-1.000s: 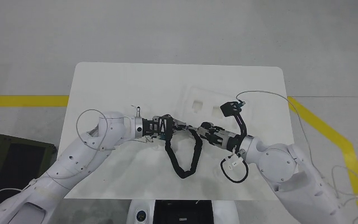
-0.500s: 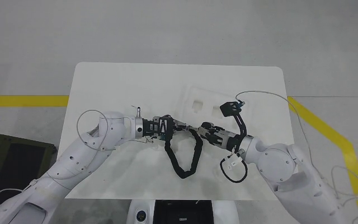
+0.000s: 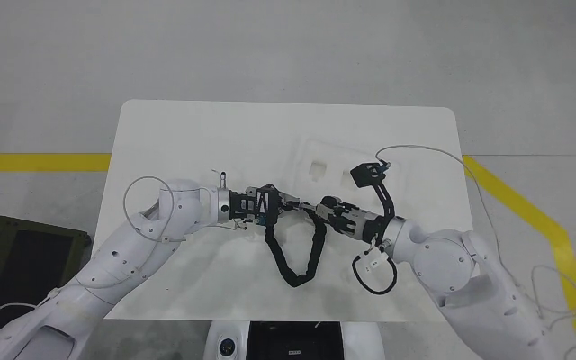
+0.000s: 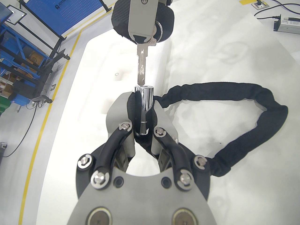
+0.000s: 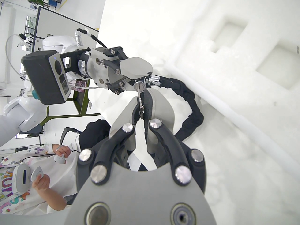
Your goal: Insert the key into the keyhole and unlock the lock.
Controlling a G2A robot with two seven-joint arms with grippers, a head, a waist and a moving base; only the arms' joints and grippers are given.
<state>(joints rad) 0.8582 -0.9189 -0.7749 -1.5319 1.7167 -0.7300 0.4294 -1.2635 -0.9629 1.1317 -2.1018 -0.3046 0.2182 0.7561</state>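
left gripper clamped on the chrome lock, black sleeved chain looping from it over the white table, key tip right at the keyhole end, key head pinched tight in the right gripper, foam tray beyond

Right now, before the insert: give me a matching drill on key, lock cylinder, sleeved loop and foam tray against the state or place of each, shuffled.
Things:
1. key
2. lock cylinder
3. sleeved loop
4. foam tray

States:
A. white, with rectangular recesses
B. clamped in the left gripper
C. black, trails off the cylinder
D. held by the right gripper, tip at the keyhole

Pairs: 1-D, 2-B, 3-C, 4-A
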